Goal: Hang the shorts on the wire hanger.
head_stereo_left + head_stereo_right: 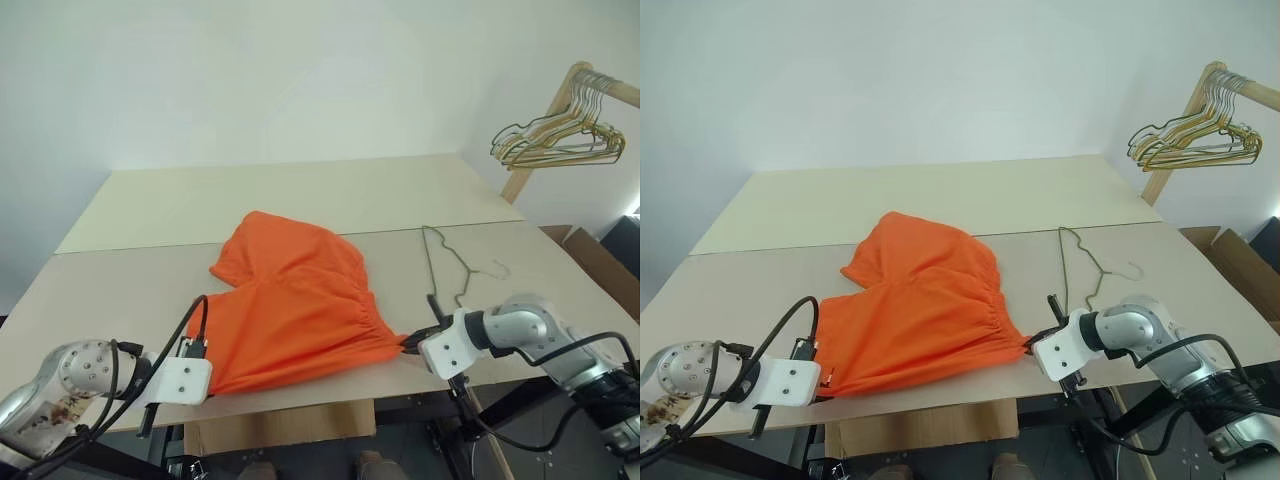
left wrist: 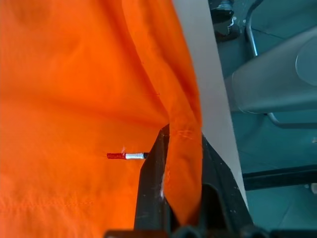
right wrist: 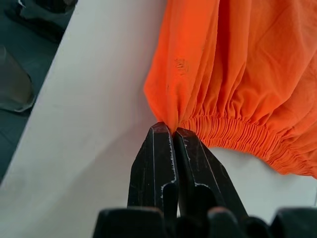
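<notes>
The shorts (image 1: 295,305) are spread on the table (image 1: 120,290) near its front edge, waistband toward the robot's right. The waistband end is pinched by the right gripper (image 3: 172,130), fingers clamped tight w/ fabric bunched at the tips. A fold of the opp. edge is held betw. the fingers of the left gripper (image 2: 181,144), closed on the cloth. The wire hanger (image 1: 450,268) is laid flat on the table just beyond the right gripper, apart from the shorts. A bunch of hangers (image 1: 560,135) is hung on a wooden rack (image 1: 545,125) at far right.
</notes>
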Robot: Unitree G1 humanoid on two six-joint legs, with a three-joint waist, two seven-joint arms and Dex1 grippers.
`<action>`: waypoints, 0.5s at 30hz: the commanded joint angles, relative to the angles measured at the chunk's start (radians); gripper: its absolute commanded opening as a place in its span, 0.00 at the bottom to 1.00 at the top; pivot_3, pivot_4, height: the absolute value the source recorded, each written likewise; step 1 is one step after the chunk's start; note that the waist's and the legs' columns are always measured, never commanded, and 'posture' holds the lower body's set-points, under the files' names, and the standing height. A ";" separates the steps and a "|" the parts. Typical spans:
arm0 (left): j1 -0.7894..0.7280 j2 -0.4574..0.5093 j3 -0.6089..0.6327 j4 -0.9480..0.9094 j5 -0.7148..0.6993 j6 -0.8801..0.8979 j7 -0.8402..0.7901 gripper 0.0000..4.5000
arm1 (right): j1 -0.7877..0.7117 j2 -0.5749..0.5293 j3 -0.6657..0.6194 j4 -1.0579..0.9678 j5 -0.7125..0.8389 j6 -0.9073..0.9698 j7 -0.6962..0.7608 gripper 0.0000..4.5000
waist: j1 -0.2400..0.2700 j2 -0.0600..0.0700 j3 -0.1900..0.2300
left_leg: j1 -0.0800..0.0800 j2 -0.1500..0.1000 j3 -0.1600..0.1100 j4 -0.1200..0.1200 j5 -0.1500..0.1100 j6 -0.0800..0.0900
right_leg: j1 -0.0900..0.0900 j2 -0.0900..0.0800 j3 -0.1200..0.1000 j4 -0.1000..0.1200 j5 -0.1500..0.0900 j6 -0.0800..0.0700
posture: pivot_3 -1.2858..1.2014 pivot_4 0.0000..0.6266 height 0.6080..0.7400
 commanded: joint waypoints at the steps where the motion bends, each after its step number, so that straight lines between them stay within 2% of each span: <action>1: -0.002 0.010 0.042 -0.024 -0.021 -0.013 -0.011 0.29 | 0.016 -0.020 -0.049 -0.065 0.014 0.062 0.005 0.00 | 0.001 0.000 0.000 | 0.001 0.000 0.000 0.000 0.000 0.000 | 0.000 0.000 0.000 0.000 0.000 0.000 | 0.53 0.00 1.00; 2: -0.001 0.010 0.049 -0.024 -0.033 -0.017 -0.020 0.37 | 0.026 -0.027 -0.049 -0.087 0.017 0.104 0.020 0.12 | 0.002 0.000 0.000 | 0.001 0.000 0.000 0.000 0.000 0.000 | 0.000 0.000 0.000 0.000 -0.001 0.000 | 0.53 0.00 1.00; 6: 0.027 0.053 0.118 -0.009 -0.085 -0.036 -0.088 0.67 | 0.086 -0.102 -0.066 -0.174 0.093 0.201 0.123 0.41 | 0.009 0.000 0.000 | -0.001 0.000 0.000 0.000 0.000 0.000 | 0.000 0.000 -0.001 0.000 -0.002 0.003 | 0.53 0.00 1.00; 10: 0.048 0.089 0.192 0.033 -0.109 -0.050 -0.136 0.96 | 0.101 -0.113 -0.109 -0.213 0.168 0.253 0.143 0.73 | 0.006 0.000 0.000 | 0.001 0.001 0.001 0.000 0.000 0.000 | 0.000 0.000 0.000 0.000 -0.005 0.005 | 0.53 0.00 1.00; 11: 0.049 0.102 0.222 0.058 -0.114 -0.056 -0.151 1.00 | 0.103 -0.115 -0.135 -0.221 0.208 0.276 0.148 0.80 | 0.007 0.000 0.000 | 0.001 0.001 0.001 0.000 0.000 0.000 | 0.000 0.001 -0.001 0.000 -0.005 0.004 | 0.53 0.00 1.00; 13: 0.046 0.116 0.273 0.103 -0.123 -0.070 -0.174 1.00 | 0.099 -0.114 -0.184 -0.222 0.265 0.310 0.147 0.95 | 0.008 0.000 0.000 | 0.002 0.002 0.001 0.000 0.000 0.000 | 0.000 0.001 -0.001 0.000 -0.007 0.002 | 0.53 0.00 1.00; 14: 0.041 0.121 0.292 0.124 -0.127 -0.075 -0.183 1.00 | 0.093 -0.108 -0.208 -0.217 0.290 0.327 0.141 1.00 | 0.009 0.000 0.000 | 0.002 0.002 0.001 0.000 0.000 0.000 | 0.000 0.001 -0.001 0.000 -0.007 0.001 | 0.53 0.00 1.00; 15: 0.034 0.124 0.312 0.146 -0.130 -0.077 -0.189 1.00 | 0.082 -0.098 -0.232 -0.208 0.311 0.366 0.126 1.00 | 0.009 0.000 0.000 | 0.002 0.002 0.002 0.000 0.000 0.000 | 0.000 0.001 -0.002 0.000 -0.007 0.001 | 0.53 0.00 1.00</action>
